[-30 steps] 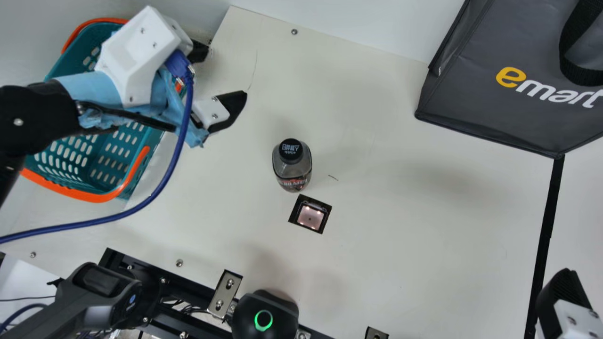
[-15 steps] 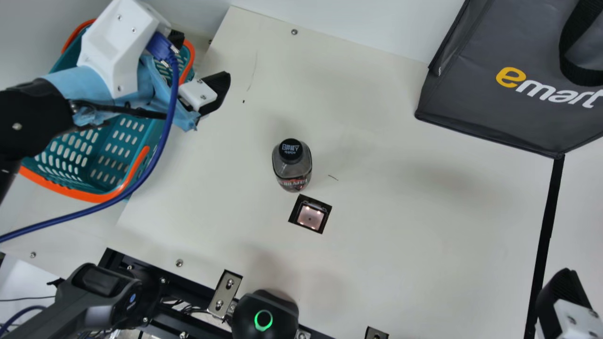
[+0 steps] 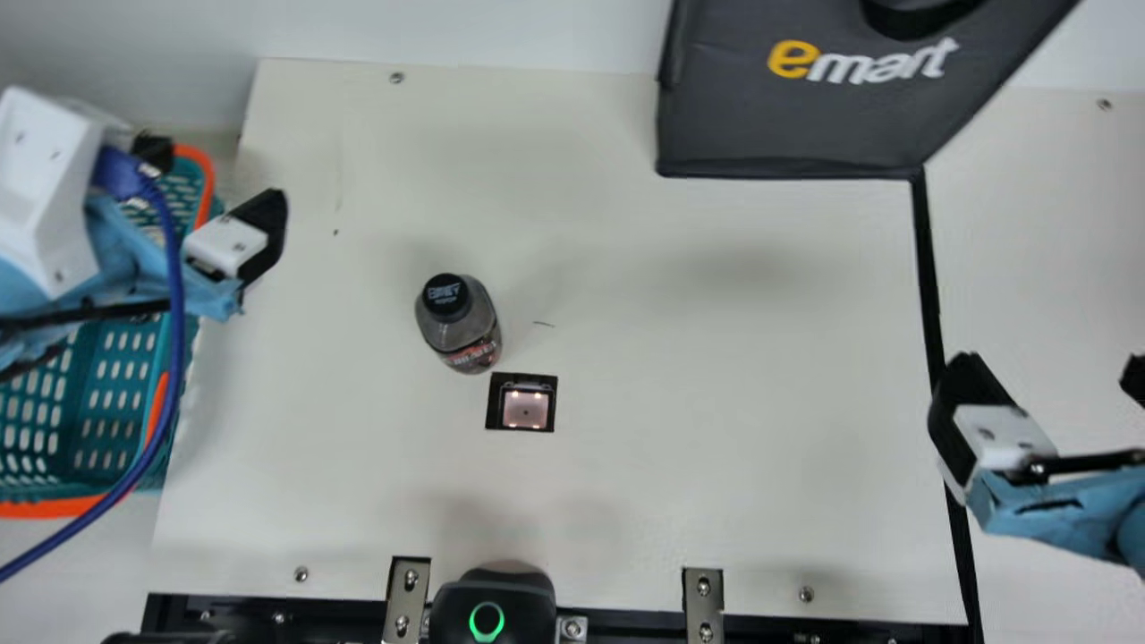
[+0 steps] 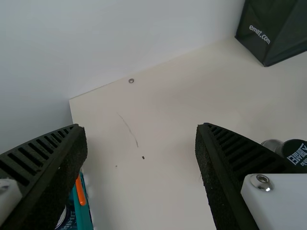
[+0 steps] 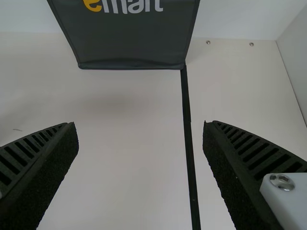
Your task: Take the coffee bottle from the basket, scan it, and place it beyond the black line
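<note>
Cream tabletop [image 3: 716, 465] crossed by black line [image 3: 928, 277]; coffee bottle [image 3: 460, 324] set upright near scanner [image 3: 524, 409]; left end effector [image 3: 219, 174], right end effector [image 3: 1051, 365] held with fingers spread apart.

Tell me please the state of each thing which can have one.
Left gripper: open, empty
Right gripper: open, empty
Bottle: upright, capped
Square scanner window: lit
Ring light: glowing green
Basket: upright, open-topped
Bag: standing
</note>
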Controlling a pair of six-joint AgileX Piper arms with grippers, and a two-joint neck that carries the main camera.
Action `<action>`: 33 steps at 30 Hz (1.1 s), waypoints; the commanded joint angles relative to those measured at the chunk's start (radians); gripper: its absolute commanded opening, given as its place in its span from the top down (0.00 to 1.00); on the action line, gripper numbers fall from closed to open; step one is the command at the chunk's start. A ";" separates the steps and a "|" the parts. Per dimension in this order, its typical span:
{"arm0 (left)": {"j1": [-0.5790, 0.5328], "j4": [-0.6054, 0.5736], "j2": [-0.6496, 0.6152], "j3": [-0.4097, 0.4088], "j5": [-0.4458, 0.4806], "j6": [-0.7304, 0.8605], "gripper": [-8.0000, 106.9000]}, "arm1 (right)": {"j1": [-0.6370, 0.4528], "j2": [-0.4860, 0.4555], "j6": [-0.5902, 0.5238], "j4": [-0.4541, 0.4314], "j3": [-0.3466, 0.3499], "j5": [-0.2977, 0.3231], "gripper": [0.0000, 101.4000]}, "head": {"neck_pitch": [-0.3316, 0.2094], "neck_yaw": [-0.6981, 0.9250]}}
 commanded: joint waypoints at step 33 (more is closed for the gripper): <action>-0.271 0.077 -0.005 0.020 0.034 -0.232 0.15 | 0.000 0.000 0.000 0.000 0.000 0.000 0.10 | -0.017 0.002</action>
